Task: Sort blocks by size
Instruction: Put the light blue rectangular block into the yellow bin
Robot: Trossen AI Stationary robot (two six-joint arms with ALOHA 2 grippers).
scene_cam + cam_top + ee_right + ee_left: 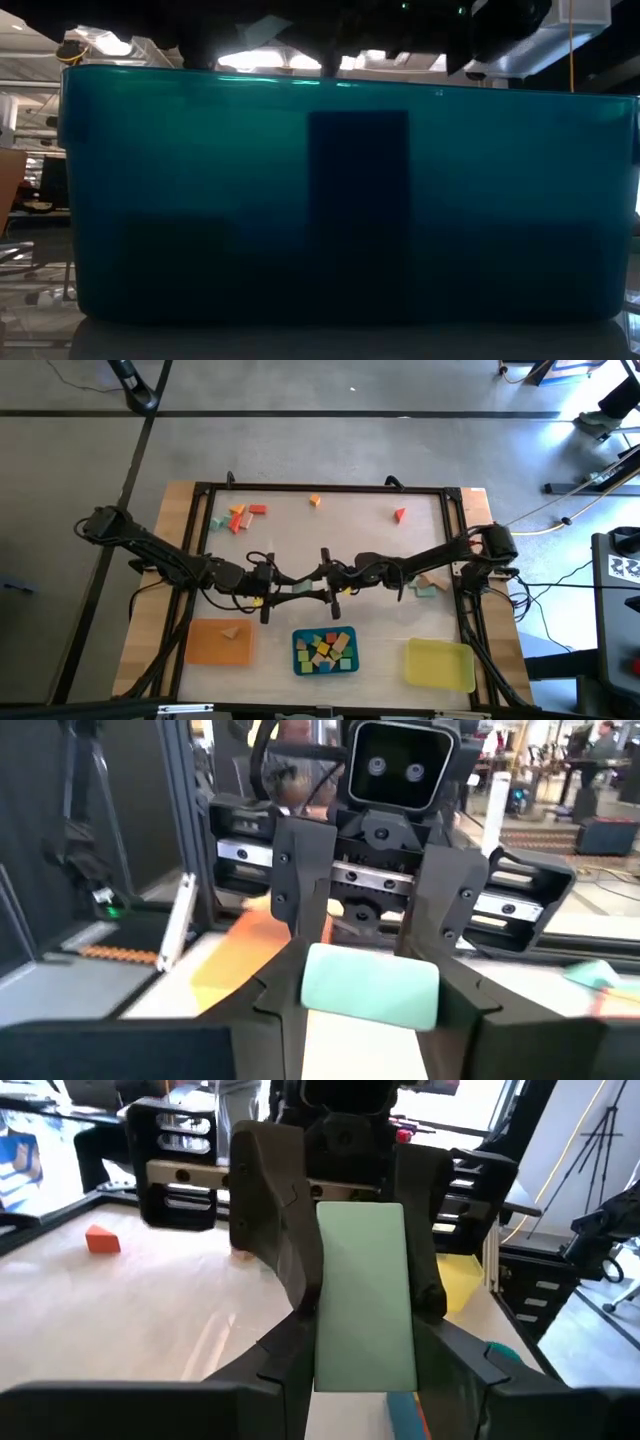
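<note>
Both pincers, left pincer (365, 1370) and right pincer (372, 1005), pinch one mint block (365, 1295) between them.

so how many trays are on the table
3, in a row in the high view: orange tray left, teal tray middle, yellow tray right. None seem hidden.

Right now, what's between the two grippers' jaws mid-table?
A mint block. Both wrist views show it spanning the left gripper and the right gripper, each set of jaws closed on one end.

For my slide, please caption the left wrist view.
Both grippers hold one mint rectangular wooden block between them above the table.
</note>
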